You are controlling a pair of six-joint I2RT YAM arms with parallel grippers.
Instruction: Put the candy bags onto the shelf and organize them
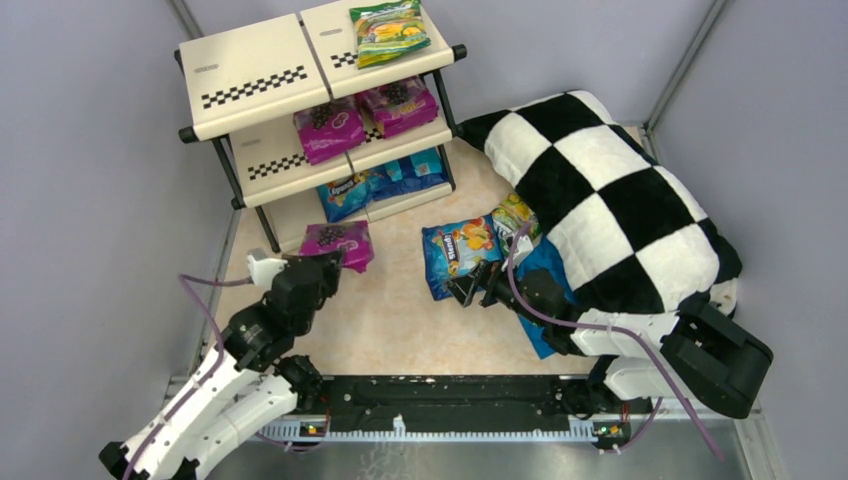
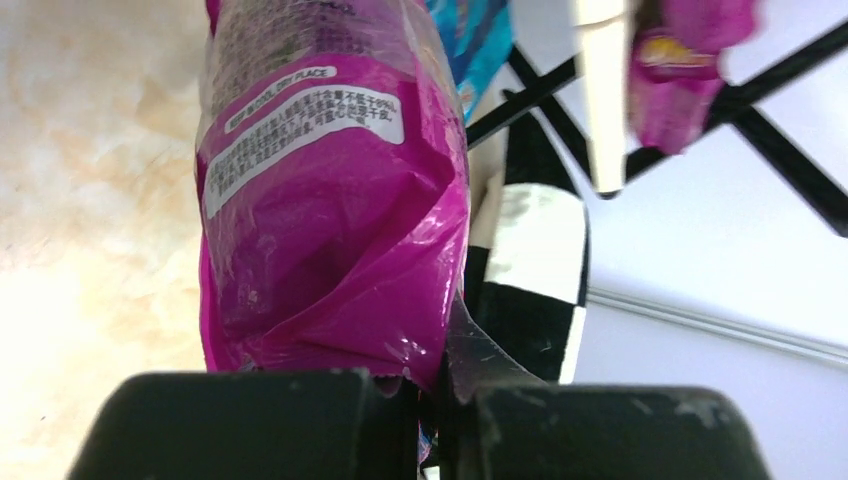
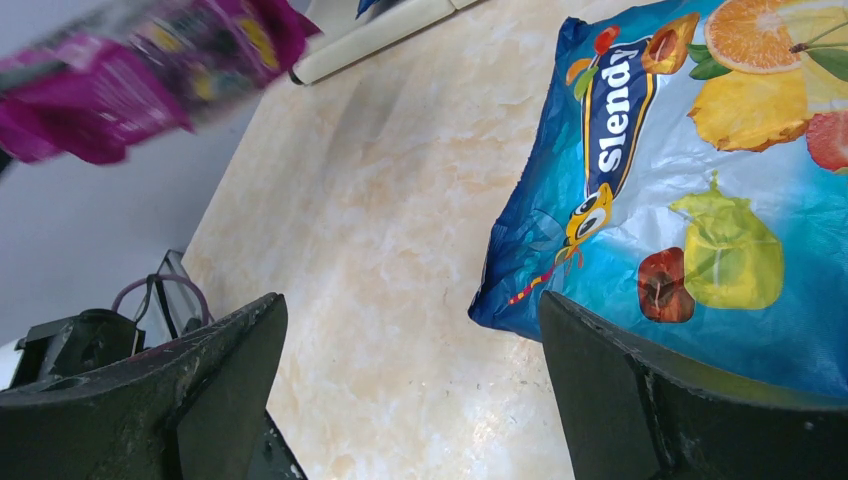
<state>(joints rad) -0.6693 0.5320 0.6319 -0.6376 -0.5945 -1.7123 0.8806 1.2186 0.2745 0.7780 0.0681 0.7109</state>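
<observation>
At six o'clock of the shelf (image 1: 250,70), the left hand (image 2: 432,390) clamps a purple candy bag (image 2: 330,220); raise it level before reaching in. Right hand (image 3: 408,330) gapes empty

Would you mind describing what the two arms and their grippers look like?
Both arms have white link shells and black joint housings: the left arm, the right arm. A thin purple cable runs along each. The left gripper and right gripper are blocky, black and scuffed.
</observation>
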